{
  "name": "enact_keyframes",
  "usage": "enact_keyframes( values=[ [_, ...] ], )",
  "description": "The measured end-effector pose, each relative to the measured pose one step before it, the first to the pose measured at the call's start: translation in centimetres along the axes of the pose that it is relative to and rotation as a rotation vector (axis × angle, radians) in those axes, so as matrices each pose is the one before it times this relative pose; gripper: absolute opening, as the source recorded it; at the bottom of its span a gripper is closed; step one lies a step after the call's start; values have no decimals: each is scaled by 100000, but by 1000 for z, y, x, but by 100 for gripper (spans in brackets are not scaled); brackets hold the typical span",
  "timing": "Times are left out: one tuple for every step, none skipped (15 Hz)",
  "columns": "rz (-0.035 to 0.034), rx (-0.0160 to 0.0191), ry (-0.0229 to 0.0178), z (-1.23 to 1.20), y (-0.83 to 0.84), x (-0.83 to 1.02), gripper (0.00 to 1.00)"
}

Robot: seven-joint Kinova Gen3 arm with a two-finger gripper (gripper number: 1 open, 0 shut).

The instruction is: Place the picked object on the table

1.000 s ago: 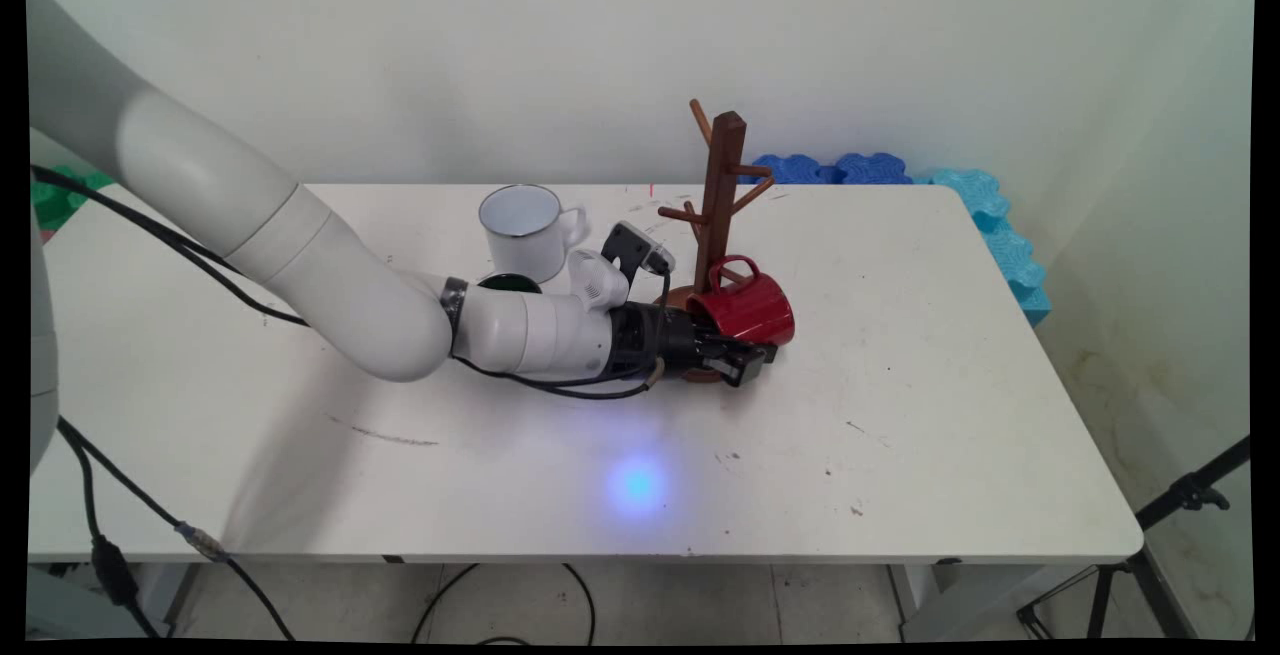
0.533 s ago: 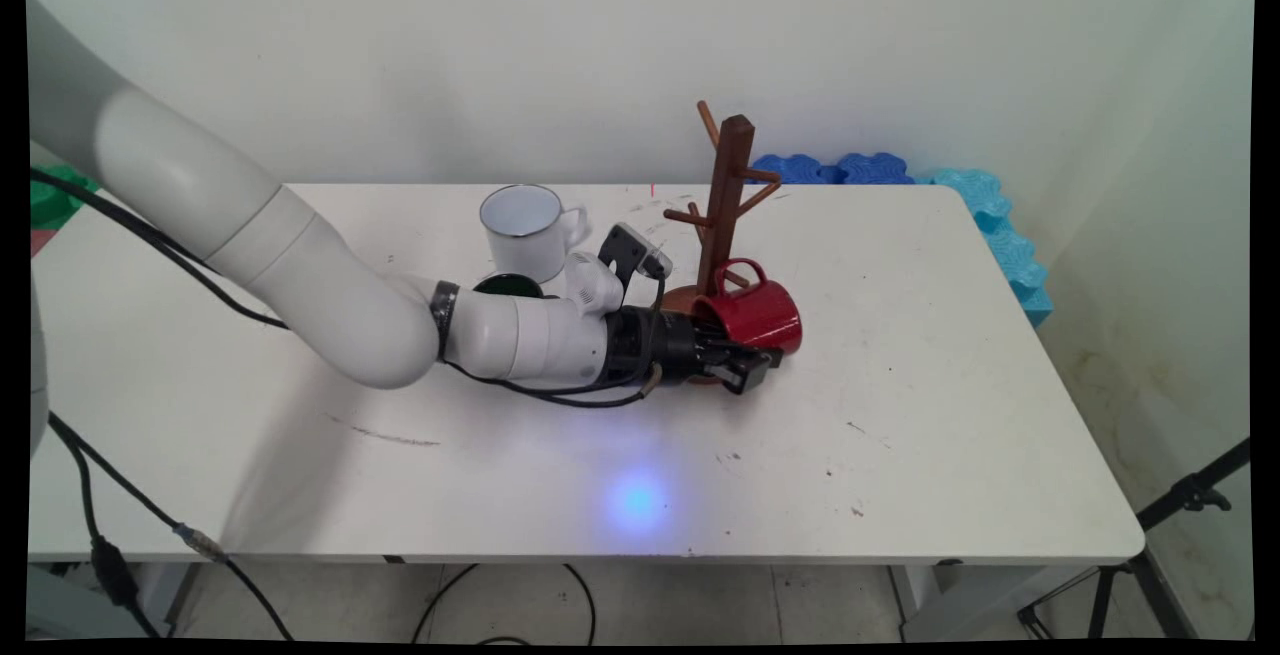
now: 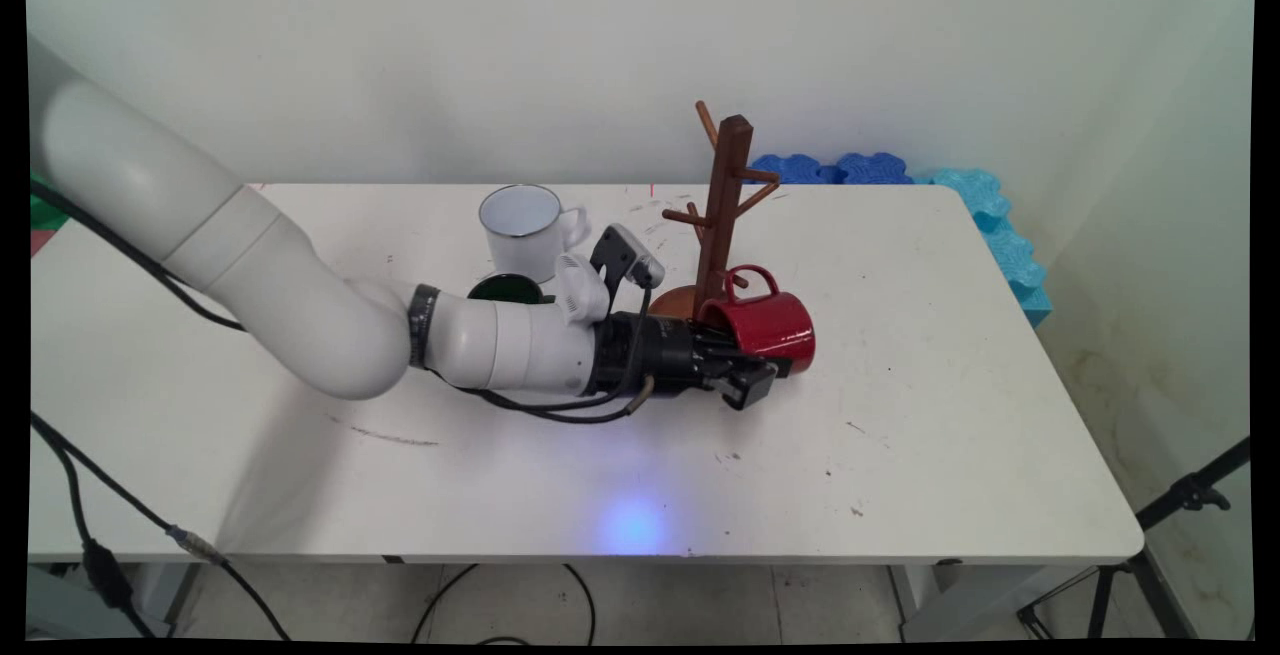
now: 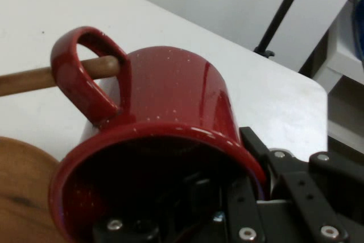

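One finger hidden inside the red mug, jaws clamping its wall.

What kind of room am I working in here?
Probably a robotics lab or test room, not a kitchen: a bare white table against a plain wall, blue foam mats stacked behind it, a black tripod leg at right. The black two-finger gripper grips a red enamel mug.
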Motion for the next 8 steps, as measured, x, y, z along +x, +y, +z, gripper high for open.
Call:
enact_keyframes(
  values=[
    [769,-769,234,-362,265,12,0],
    [926,-838,180,-329,253,35,0],
    [803,-635,212,-294,199,44,0],
    [1002,-730,244,-364,218,61,0],
    [1049,-692,221,-389,208,66,0],
    [893,-560,196,-325,164,69,0],
    [1137,-655,143,-402,171,77,0],
    [1244,-557,17,-439,137,69,0]
  ],
)
